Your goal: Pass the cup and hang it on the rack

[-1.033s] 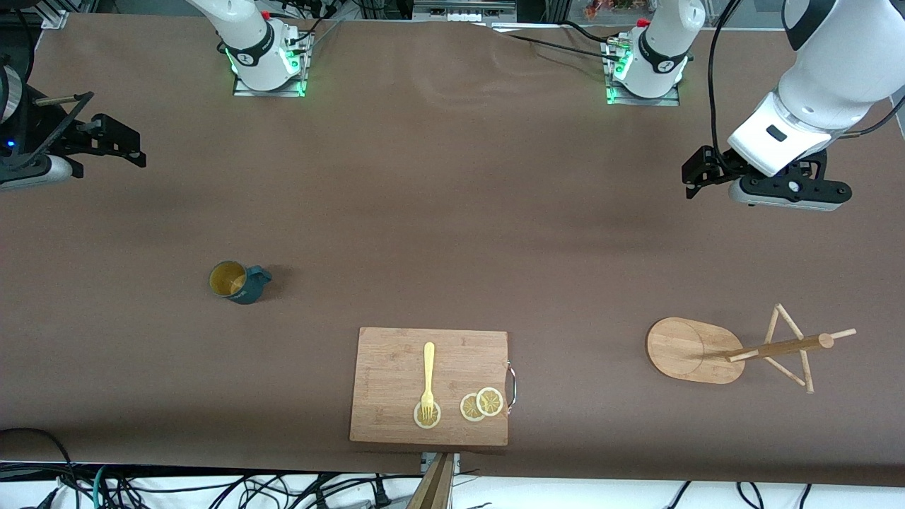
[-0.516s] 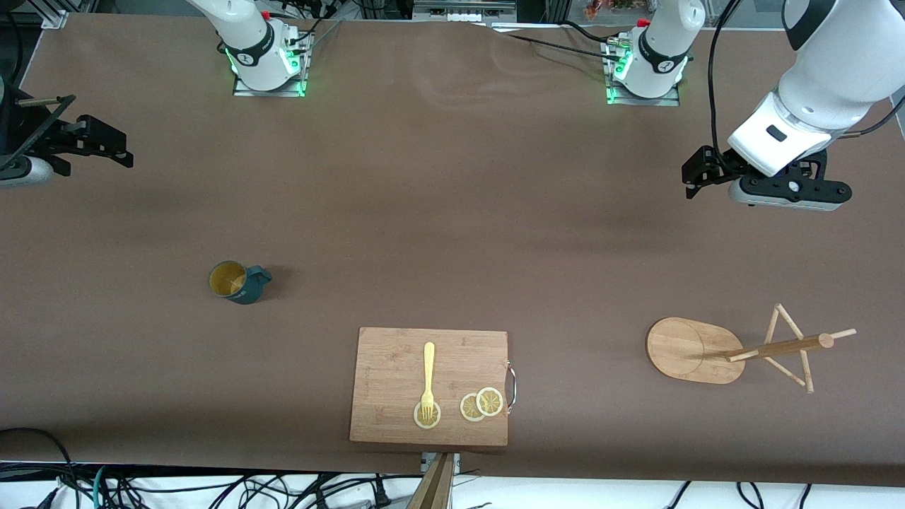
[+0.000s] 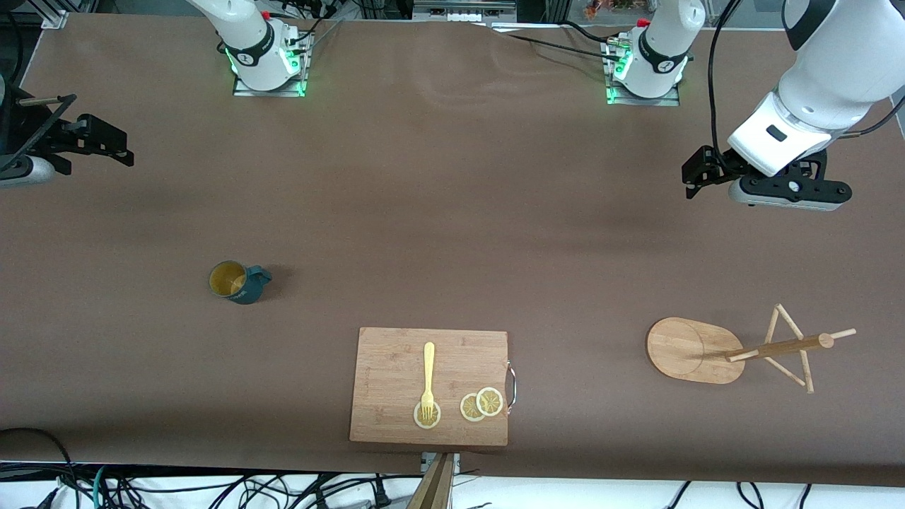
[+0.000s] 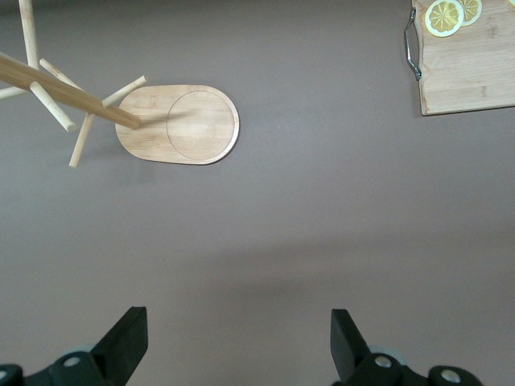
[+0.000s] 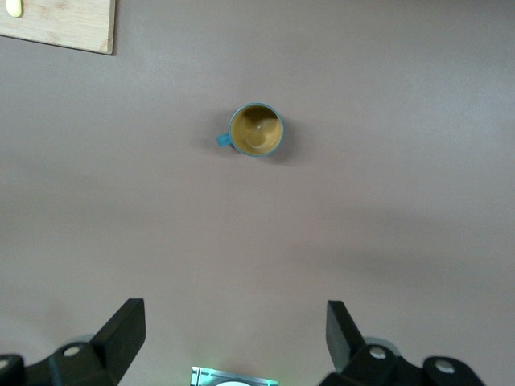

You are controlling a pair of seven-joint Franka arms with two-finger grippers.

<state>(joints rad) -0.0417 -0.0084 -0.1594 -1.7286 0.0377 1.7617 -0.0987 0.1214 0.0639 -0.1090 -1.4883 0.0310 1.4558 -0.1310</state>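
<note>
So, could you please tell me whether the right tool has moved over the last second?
Yes. The right tool has drawn back toward the right arm's end of the table, away from the cup, which stands where it was.

Teal cup (image 3: 240,282) – mustard inside; pale wooden rack (image 3: 735,349) – brown table (image 3: 452,198).

The table (image 3: 452,212) is covered in a brown matt sheet, smooth with a few soft ripples. The rack (image 3: 696,351) is pale bare wood, and so is the cutting board (image 3: 396,367), which has a shiny metal handle (image 3: 512,385). The cup (image 3: 237,282) looks dark teal and ribbed outside, dull yellow inside. The fork (image 3: 428,378) looks like pale yellow plastic
</note>
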